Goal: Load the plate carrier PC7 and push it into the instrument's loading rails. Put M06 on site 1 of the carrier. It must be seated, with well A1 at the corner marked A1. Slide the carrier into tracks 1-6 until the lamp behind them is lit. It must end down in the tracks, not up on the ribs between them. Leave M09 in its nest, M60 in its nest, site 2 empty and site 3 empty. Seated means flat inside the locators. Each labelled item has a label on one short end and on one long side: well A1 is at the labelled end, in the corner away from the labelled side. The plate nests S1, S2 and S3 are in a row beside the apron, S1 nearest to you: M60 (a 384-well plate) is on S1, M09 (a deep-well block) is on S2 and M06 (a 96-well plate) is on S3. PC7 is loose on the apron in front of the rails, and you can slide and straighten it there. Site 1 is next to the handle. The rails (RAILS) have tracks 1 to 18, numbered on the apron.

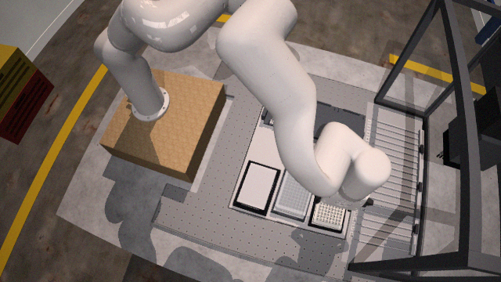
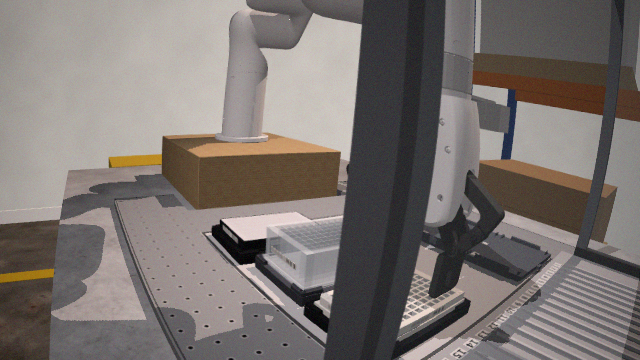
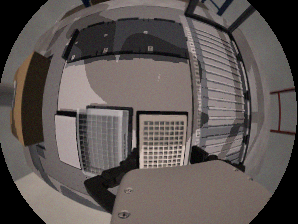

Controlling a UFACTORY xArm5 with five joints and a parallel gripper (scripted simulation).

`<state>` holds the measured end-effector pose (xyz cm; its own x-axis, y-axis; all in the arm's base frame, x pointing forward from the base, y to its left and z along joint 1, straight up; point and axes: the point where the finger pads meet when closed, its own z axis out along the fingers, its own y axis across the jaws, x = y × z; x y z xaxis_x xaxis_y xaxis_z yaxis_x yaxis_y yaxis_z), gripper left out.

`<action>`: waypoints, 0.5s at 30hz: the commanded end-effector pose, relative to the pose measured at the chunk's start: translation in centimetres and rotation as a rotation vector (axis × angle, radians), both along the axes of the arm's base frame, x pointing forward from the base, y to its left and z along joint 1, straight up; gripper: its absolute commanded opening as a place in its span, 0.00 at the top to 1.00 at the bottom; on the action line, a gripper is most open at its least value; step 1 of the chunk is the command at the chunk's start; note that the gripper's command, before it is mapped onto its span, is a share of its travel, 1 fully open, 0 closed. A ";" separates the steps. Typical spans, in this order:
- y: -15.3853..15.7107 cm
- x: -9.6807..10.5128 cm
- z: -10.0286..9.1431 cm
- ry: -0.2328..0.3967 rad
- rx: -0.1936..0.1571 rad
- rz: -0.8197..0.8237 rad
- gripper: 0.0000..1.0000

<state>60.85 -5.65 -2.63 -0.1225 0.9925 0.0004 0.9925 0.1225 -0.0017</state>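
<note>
M06 (image 1: 329,216) (image 2: 412,305) (image 3: 162,135), an ivory 96-well plate, lies in the black nest S3. My gripper (image 3: 165,156) is open and low over M06, one finger near each long side; whether either touches is hidden. The post hides one finger in the exterior view. M09 (image 1: 293,196) (image 2: 300,250) (image 3: 102,140), a clear deep-well block, is in S2. M60 (image 1: 257,186) (image 2: 265,227) (image 3: 67,140), white-topped, is in S1. The dark carrier PC7 (image 1: 344,117) (image 2: 515,252) (image 3: 125,40) lies on the apron without plates, its handle towards the arm base.
The rails (image 1: 391,157) (image 2: 575,310) (image 3: 220,85) stand beyond the apron, with numbers along their front edge. PC7 lies before their low-numbered end. A dark frame post (image 2: 395,150) rises beside the nests. A brown block (image 1: 168,129) (image 2: 265,175) carries the arm base.
</note>
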 end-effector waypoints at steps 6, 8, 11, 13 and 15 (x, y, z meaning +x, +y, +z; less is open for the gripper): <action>0.0 0.2 -0.7 -0.005 0.000 0.000 0.00; 0.0 0.2 -0.7 -0.005 0.000 0.000 0.00; 0.0 0.2 -0.7 -0.005 0.000 0.000 0.00; 0.0 0.2 -0.7 -0.005 0.000 0.000 0.00; 0.0 0.2 -0.7 -0.005 0.000 0.000 0.00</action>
<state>60.88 -5.65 -3.48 -0.1225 0.9925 0.0002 0.9925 0.1225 -0.0012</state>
